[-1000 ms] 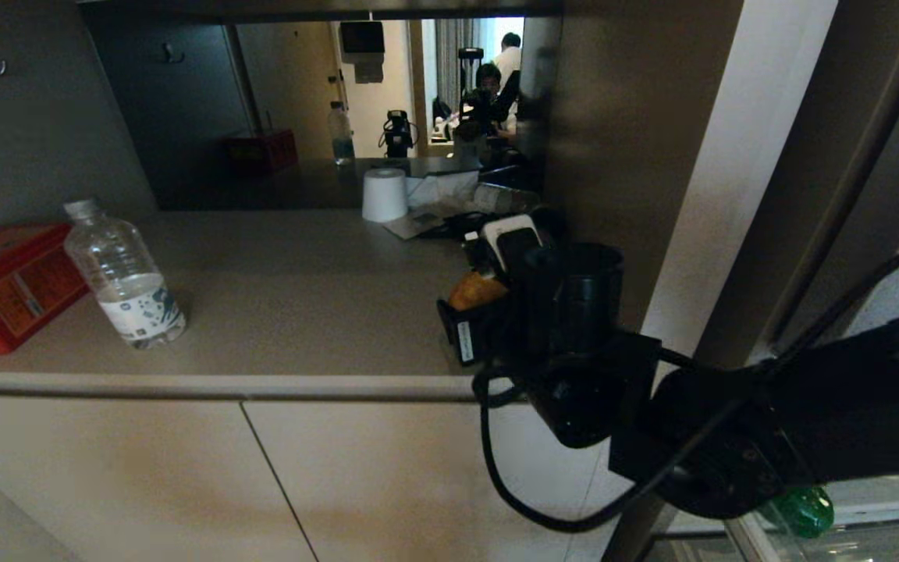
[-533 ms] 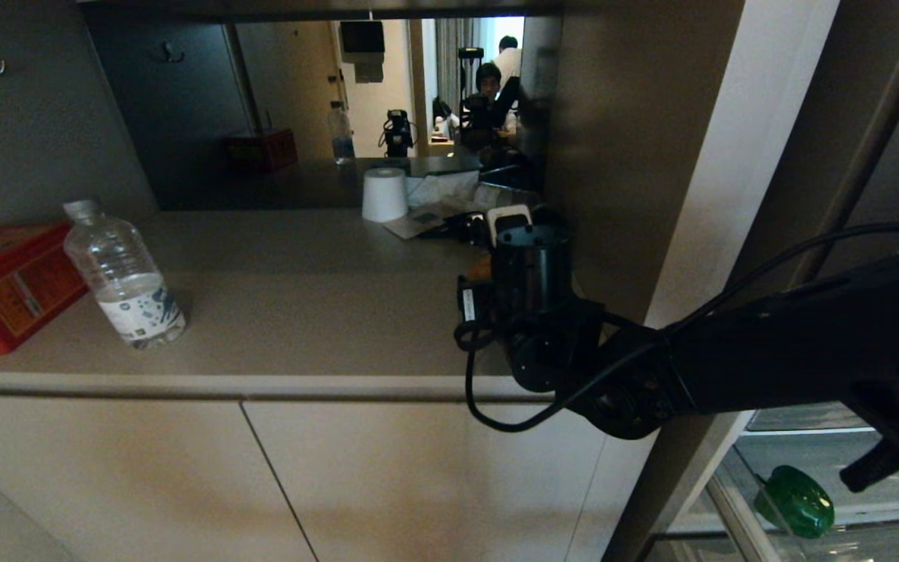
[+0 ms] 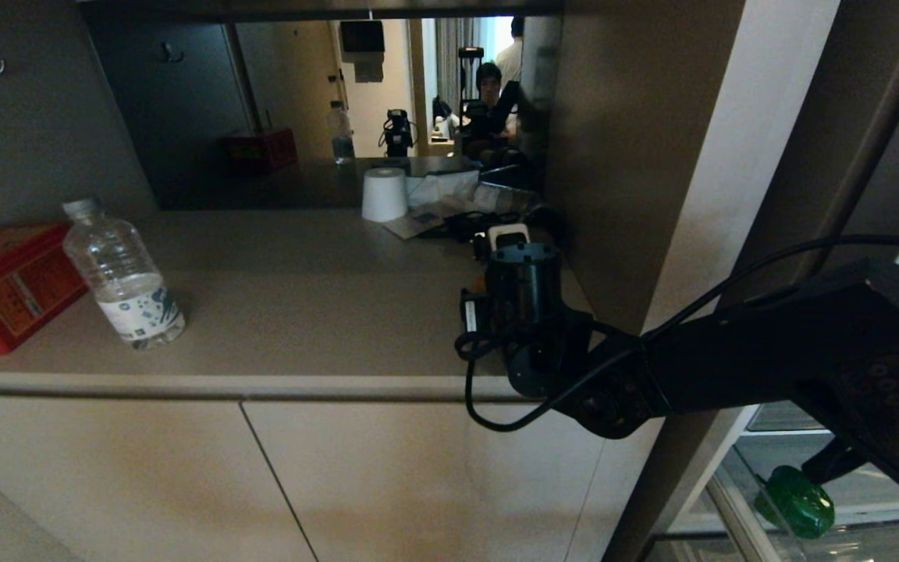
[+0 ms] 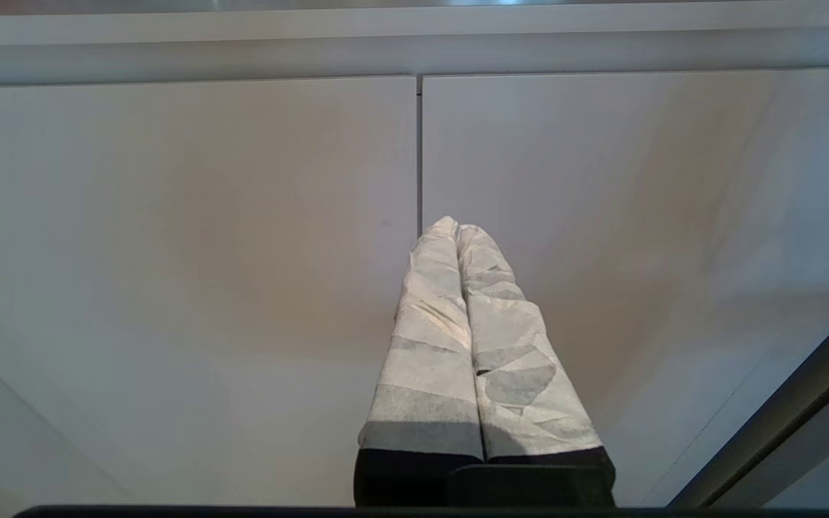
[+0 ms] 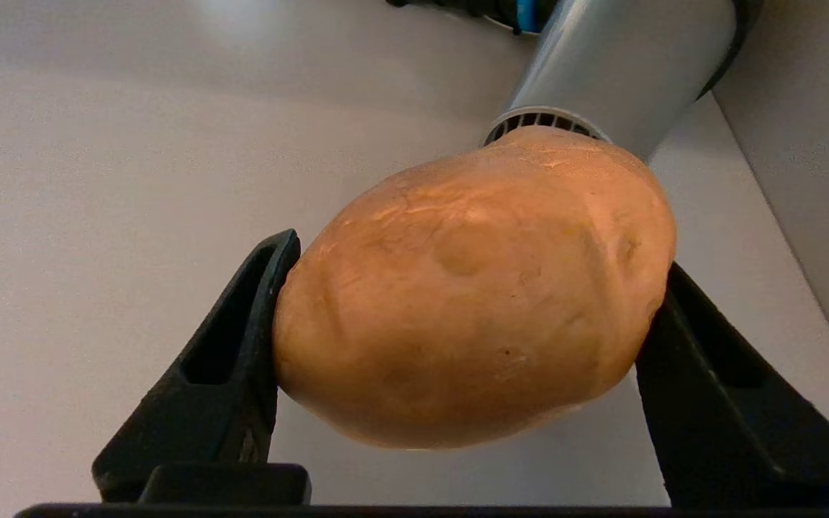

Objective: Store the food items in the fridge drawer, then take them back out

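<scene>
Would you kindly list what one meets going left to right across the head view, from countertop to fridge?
Red tin box → clear water bottle → white paper roll → right gripper holding the potato → green bell pepper.

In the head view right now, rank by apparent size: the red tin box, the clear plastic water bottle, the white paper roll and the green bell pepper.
1. Red tin box, though cut off by the frame edge.
2. Clear plastic water bottle.
3. Green bell pepper.
4. White paper roll, which sits farther away.
</scene>
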You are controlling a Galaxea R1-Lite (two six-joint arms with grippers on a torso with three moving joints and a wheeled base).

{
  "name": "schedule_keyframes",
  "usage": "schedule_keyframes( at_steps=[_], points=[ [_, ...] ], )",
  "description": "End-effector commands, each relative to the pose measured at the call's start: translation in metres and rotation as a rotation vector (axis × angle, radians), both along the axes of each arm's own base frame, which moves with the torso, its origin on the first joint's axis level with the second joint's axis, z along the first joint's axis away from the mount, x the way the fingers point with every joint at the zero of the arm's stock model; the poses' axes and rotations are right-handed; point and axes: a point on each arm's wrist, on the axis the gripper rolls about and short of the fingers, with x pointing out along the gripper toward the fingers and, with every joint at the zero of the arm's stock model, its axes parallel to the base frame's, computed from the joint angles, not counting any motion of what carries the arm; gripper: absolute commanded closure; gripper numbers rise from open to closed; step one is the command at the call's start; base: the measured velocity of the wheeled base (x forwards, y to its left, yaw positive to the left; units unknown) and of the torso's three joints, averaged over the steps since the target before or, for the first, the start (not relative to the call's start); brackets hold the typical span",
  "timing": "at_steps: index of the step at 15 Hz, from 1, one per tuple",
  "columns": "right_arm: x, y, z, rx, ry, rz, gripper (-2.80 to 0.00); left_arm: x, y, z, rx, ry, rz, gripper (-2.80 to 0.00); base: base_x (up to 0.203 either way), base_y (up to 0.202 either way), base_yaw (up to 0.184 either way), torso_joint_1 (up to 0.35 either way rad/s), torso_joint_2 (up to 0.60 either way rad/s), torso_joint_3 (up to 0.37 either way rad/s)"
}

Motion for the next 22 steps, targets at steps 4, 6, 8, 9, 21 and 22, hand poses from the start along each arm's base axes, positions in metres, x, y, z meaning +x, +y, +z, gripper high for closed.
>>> schedule_keyframes(
  at_steps=[4,6,8,9,21,22],
  points=[
    [-0.003,-0.002,0.003,0.017,-0.001,-0.004,-2.80,0.001,0.000,-0.003,0.000,0.010,0.001,0.00,0.000,0.000,0.000,0.000,0.00,0.000],
    [-0.006,-0.005,0.005,0.022,0.013,-0.006,-2.80,0.001,0.000,-0.003,0.000,0.011,0.001,0.00,0.000,0.000,0.000,0.000,0.00,0.000],
    [-0.009,-0.007,0.011,0.034,0.022,-0.008,-2.80,0.001,0.000,-0.003,0.000,0.010,0.001,0.00,0.000,0.000,0.000,0.000,0.00,0.000],
    [-0.010,-0.009,0.014,0.034,0.025,-0.008,-2.80,0.001,0.000,-0.003,0.000,0.009,0.001,0.00,0.000,0.000,0.000,0.000,0.00,0.000],
    [-0.021,-0.011,0.026,0.047,0.014,-0.003,-2.80,0.001,0.000,-0.003,0.000,0.011,0.001,0.00,0.000,0.000,0.000,0.000,0.00,0.000],
    [-0.022,-0.012,0.027,0.049,0.012,-0.001,-2.80,0.001,0.000,-0.003,0.000,0.011,0.000,0.00,0.000,0.000,0.000,0.000,0.00,0.000]
  ],
)
